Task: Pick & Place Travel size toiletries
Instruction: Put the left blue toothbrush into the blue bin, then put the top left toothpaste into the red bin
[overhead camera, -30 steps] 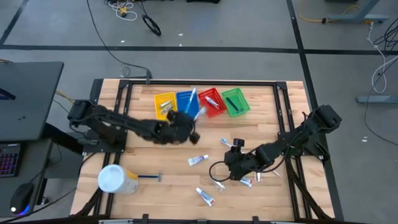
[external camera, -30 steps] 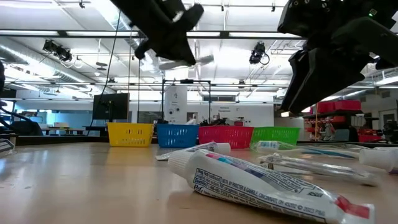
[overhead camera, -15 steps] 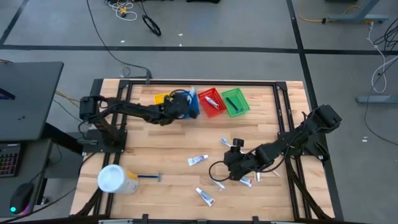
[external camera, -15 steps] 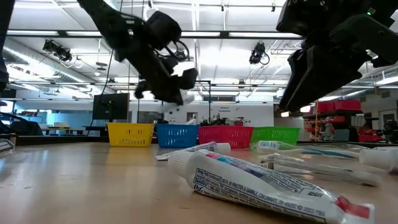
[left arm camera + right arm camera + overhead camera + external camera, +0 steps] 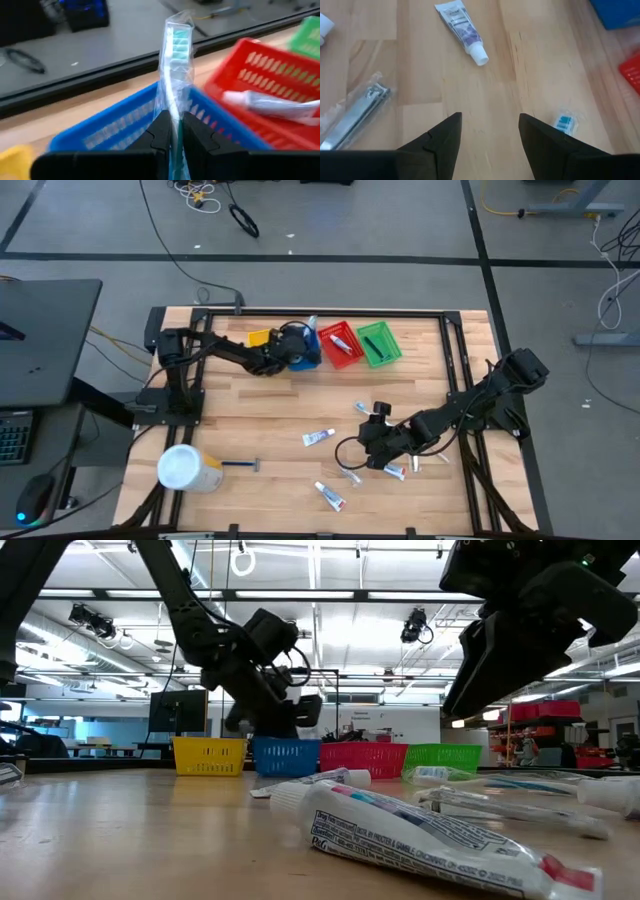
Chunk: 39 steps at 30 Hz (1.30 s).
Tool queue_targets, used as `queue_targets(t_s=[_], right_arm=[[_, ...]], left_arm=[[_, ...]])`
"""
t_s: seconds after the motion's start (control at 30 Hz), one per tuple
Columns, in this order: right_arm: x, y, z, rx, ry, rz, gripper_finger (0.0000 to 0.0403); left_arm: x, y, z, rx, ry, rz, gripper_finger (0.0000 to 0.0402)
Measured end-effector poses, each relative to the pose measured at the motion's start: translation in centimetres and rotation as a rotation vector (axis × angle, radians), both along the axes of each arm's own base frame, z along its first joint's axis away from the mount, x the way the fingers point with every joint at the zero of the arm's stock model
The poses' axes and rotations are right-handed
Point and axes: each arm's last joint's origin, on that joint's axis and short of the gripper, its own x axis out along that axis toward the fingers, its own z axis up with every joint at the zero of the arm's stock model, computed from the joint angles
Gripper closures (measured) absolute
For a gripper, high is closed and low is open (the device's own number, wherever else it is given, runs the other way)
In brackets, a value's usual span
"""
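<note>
My left gripper [image 5: 299, 347] hovers over the blue basket [image 5: 306, 352] in the row at the far edge, shut on a toothbrush [image 5: 175, 55] in a clear wrapper with teal bristles. My right gripper [image 5: 490, 135] stands open above the bare wood toward the near right, nothing between its fingers. Around it, toiletries lie flat on the table: a white tube [image 5: 462, 25], a wrapped nail clipper [image 5: 355, 115], a wrapped toothbrush with blue bristles [image 5: 565, 122]. More tubes [image 5: 318, 437] [image 5: 330, 496] lie nearer the middle. My left gripper pinches the toothbrush's wrapped handle [image 5: 173, 117] between its two fingers [image 5: 161, 132]. The fingers slant downward toward the far edge, and the brush runs along them. Its bristle end [image 5: 176, 37] sticks out past the fingertips, above the blue basket's far wall [image 5: 210, 112].
A yellow basket [image 5: 260, 338], a red basket [image 5: 341, 344] holding a tube [image 5: 270, 105] and a green basket [image 5: 378, 344] stand beside the blue one. A big white-and-yellow container [image 5: 187, 469] lies at the near left, a blue-handled stick [image 5: 240, 465] beside it.
My left gripper, still shut on the toothbrush, has swung from mid-table toward the far edge and sunk down over the blue basket.
</note>
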Motion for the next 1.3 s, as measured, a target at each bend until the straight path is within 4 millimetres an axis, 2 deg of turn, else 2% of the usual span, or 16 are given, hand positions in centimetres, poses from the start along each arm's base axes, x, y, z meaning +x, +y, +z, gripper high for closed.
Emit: queue_targets(t_s=[0.27, 0.67, 0.83, 0.97, 1.13, 1.3], right_arm=[[0.0, -0.2, 0.0, -0.002, 0.006, -0.007, 0.0196], [0.0, -0.2, 0.0, -0.002, 0.006, -0.007, 0.0196], [0.0, -0.2, 0.0, -0.001, 0.006, -0.012, 0.0196], [-0.3, -0.4, -0.2, 0.012, 0.014, -0.088, 0.0196], [-1.5, -1.1, -0.7, 0.026, 0.102, -0.242, 0.0196], [-2.6, -1.7, -1.0, 0.023, 0.163, -0.372, 0.0196]], left_arm=[[0.0, -0.1, -0.6, -0.051, 0.003, -0.001, 0.0356], [0.0, -0.4, -0.1, -0.038, 0.024, -0.035, 0.0271], [-0.1, -1.8, 2.0, 0.008, 0.069, -0.102, 0.0240], [-0.8, -3.1, 4.7, 0.052, 0.094, -0.116, 0.0226], [-2.5, -4.9, 8.3, 0.066, 0.096, -0.147, 0.0226], [-3.8, -7.8, 11.6, 0.035, 0.012, -0.313, 0.0234]])
